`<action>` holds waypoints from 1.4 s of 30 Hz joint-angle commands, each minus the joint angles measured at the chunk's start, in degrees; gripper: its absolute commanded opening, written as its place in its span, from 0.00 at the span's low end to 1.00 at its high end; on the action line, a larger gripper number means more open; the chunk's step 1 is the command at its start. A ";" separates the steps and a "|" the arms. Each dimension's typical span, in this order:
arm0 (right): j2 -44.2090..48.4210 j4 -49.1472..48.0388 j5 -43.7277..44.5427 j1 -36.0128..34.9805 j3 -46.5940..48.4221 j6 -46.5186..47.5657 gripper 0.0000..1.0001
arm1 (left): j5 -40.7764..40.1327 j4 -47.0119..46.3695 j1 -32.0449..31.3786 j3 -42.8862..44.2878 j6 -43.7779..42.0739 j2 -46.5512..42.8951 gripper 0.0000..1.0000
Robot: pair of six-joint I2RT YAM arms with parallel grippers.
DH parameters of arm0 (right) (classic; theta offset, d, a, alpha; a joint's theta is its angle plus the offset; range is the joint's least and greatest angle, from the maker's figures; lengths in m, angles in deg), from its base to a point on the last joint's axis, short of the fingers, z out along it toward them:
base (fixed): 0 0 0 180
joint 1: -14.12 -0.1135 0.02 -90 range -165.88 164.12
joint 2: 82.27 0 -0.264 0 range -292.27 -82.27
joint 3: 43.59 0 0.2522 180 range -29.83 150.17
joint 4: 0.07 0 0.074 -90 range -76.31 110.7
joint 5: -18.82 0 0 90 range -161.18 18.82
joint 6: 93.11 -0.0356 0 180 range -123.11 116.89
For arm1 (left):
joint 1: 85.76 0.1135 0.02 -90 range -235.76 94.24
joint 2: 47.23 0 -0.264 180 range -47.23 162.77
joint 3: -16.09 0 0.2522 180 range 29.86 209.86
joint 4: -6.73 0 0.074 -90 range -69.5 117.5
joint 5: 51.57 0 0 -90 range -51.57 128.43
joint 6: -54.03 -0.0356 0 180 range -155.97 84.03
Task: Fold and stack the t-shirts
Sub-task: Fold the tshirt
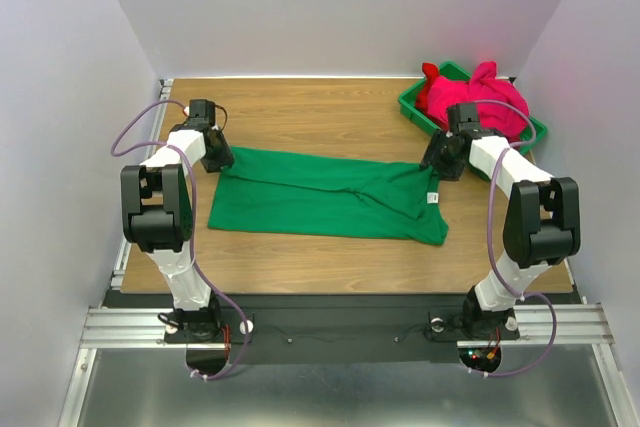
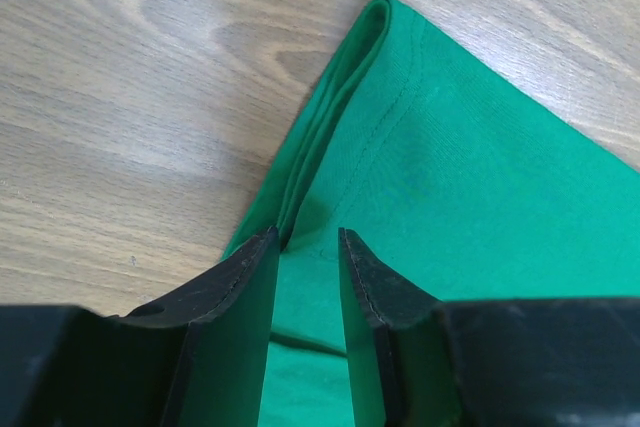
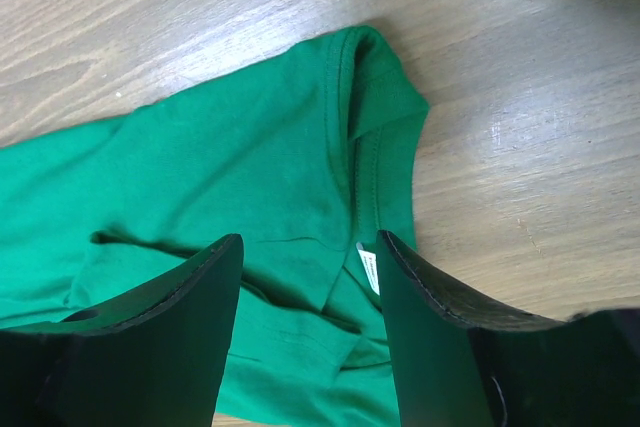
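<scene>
The green t-shirt (image 1: 330,197) lies on the wooden table as a long band folded lengthwise. My left gripper (image 1: 218,159) hangs over its far left corner. In the left wrist view the left gripper (image 2: 308,237) is open a little, its tips just above the layered edge of the shirt (image 2: 470,177). My right gripper (image 1: 440,162) is over the far right end. In the right wrist view the right gripper (image 3: 310,242) is partly open above the collar of the shirt (image 3: 230,167) and its white neck label (image 3: 368,267). The pink t-shirt (image 1: 495,97) and the red t-shirt (image 1: 432,87) lie bunched in the bin.
A rigid green plastic bin (image 1: 415,107) stands at the far right corner of the table (image 1: 320,107), just behind the right arm. White walls close in the table on three sides.
</scene>
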 commanded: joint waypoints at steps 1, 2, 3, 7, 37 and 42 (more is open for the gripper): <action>2.00 -1.13 -0.40 -0.54 0.31 0.26 0.62 | -0.01 -0.62 -0.18 -0.13 0.18 0.06 0.38; 2.00 -1.13 -0.32 -0.63 0.40 0.26 0.62 | -0.01 -0.62 -0.18 -0.13 0.09 0.06 0.35; 2.00 -1.13 -0.40 -0.63 0.40 0.26 0.62 | -0.10 -0.62 -0.27 -0.13 0.09 0.15 0.35; 1.48 -1.13 -0.49 -0.98 0.66 0.35 0.62 | 1.55 -0.45 -0.27 -0.39 -0.17 0.77 0.34; 0.42 -1.13 -0.49 -3.00 2.07 -0.18 0.61 | -4.40 0.17 -2.21 -0.92 -2.11 0.77 0.35; -0.11 -1.13 -0.40 -3.70 2.51 -0.27 0.61 | -3.88 -0.01 -2.38 -1.01 -2.46 1.29 0.34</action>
